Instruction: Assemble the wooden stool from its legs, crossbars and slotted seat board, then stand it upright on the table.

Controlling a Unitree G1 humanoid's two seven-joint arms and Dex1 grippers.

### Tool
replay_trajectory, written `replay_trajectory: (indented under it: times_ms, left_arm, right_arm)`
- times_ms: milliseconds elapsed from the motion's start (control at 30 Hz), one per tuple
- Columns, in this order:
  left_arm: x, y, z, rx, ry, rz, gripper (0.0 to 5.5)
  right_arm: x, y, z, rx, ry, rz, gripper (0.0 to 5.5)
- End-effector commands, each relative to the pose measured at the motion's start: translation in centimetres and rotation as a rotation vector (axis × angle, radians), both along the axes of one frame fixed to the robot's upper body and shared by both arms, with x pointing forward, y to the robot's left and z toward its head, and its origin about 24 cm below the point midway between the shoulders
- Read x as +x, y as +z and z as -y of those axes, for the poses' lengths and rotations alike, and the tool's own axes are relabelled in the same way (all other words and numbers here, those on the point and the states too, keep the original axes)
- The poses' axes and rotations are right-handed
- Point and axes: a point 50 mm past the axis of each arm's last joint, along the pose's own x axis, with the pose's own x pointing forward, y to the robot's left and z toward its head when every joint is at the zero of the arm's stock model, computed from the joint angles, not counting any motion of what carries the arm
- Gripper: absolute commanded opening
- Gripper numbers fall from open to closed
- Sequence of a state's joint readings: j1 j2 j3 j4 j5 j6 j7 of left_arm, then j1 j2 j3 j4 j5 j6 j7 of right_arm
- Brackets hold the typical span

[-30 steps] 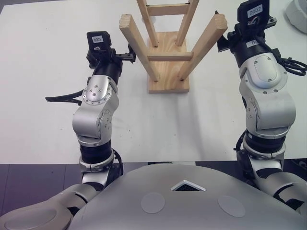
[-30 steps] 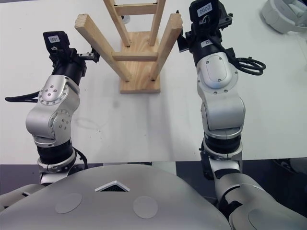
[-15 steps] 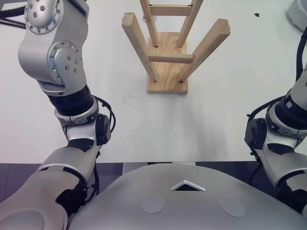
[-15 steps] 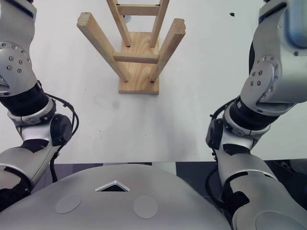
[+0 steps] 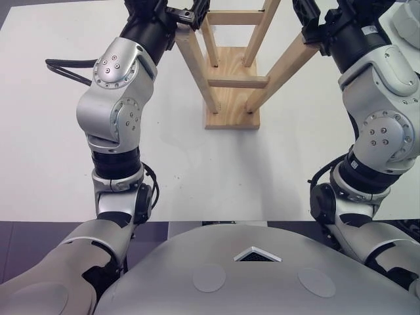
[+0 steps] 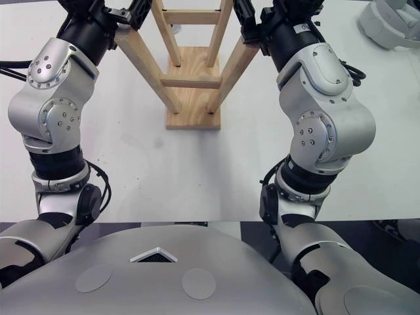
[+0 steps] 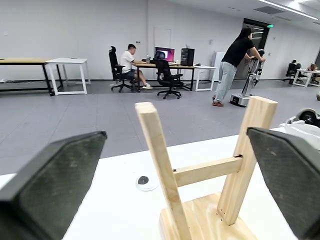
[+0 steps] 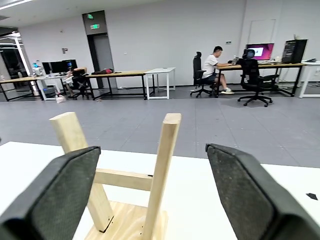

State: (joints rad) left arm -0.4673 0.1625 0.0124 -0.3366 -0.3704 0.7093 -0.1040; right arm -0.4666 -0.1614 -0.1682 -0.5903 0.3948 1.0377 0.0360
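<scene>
The wooden stool stands upside down on the white table, its seat board (image 5: 231, 119) flat on the surface and its legs pointing up. A crossbar (image 5: 237, 82) joins the two near legs. My left gripper (image 5: 186, 14) is at the top of the near left leg (image 5: 197, 65), and my right gripper (image 5: 314, 29) is at the top of the near right leg (image 5: 283, 71). Both are open: the left wrist view shows its black pads (image 7: 55, 185) far apart, framing the far legs (image 7: 159, 165). The right wrist view shows the same with its pads (image 8: 55, 195).
A white device (image 6: 390, 23) lies at the table's far right corner. A black cable (image 5: 65, 69) trails from the left arm. A small round grommet (image 7: 144, 180) sits in the table beyond the stool. The table's front edge (image 5: 216, 221) runs close to my body.
A second ago both grippers were a little lower, beside the near legs. The arms then swung out wide and back in, and now the grippers are at the tops of those legs. The stool has not moved.
</scene>
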Motion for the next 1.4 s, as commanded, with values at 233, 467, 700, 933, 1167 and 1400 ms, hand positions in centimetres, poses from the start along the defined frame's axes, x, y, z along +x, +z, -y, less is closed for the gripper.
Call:
replay_trajectory:
  times_ms: [233,467,700,933,1167,1400]
  left_arm:
    - [2.1,-3.0,-6.3,0.089,0.239,-0.042,5.17]
    - [3.6,-14.8,-3.3,0.282,0.046,-0.367,5.17]
    - [4.1,-16.1,1.9,0.297,-0.289,-0.270,5.17]
    - [6.4,-14.2,-2.8,0.369,-0.155,-0.186,5.17]
    - [2.4,-16.2,-14.4,0.517,0.106,-0.253,5.17]
    - [-4.0,-15.1,-13.8,0.714,-0.242,-0.390,5.17]
  right_arm:
    - [1.0,1.4,7.8,-0.015,-0.333,0.248,3.94]
    - [1.5,-17.0,3.3,-0.475,0.043,-0.396,3.94]
    - [-2.2,-16.5,-2.5,-0.671,0.597,-0.346,3.94]
    - [-7.0,-14.1,-1.3,-0.702,0.863,-0.342,3.94]
    - [-10.1,-13.8,6.8,-0.674,0.629,-0.536,3.94]
    - [-2.0,-16.3,15.8,-0.693,-0.095,-0.441,3.94]
